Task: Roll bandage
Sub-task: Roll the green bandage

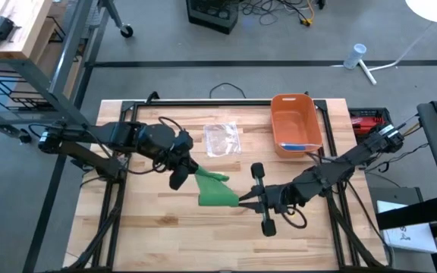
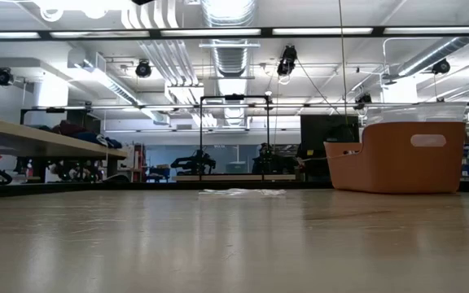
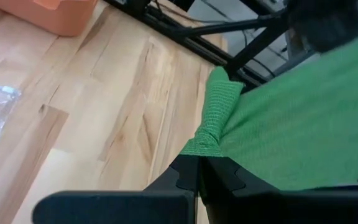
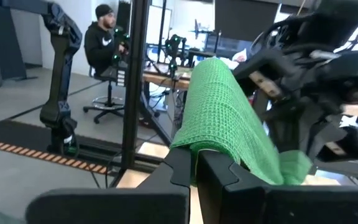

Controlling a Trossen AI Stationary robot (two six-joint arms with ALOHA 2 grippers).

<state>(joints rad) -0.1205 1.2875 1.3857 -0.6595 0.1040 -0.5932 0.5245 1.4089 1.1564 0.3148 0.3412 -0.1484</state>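
Observation:
A green bandage [image 1: 215, 189] is held between my two grippers above the middle of the table, as a wide mesh strip. It does not show in the low view. My left gripper [image 1: 190, 171] is shut on its far left end. My right gripper [image 1: 243, 199] is shut on its near right end. In the left wrist view the strip [image 3: 291, 137] spreads out away from the fingers. In the right wrist view it [image 4: 219, 106] runs up and away toward the left arm. My left gripper pinches a bunched corner of the bandage's end [image 3: 205, 140] between its two fingers, coming from the table's left. The cloth gathers into a narrow fold at the fingers and widens beyond them, clear of the table. My right gripper pinches the bandage's other end edge [image 4: 194, 146] between its two fingers, coming level from the table's right. The mesh folds over at the fingers and stretches away toward the left gripper, lifted clear.
An orange bin [image 1: 296, 125] stands at the table's far right; it also shows in the low view [image 2: 397, 159]. A clear plastic bag [image 1: 222, 139] lies at the far middle. A person [image 4: 107, 37] sits in the room beyond the table.

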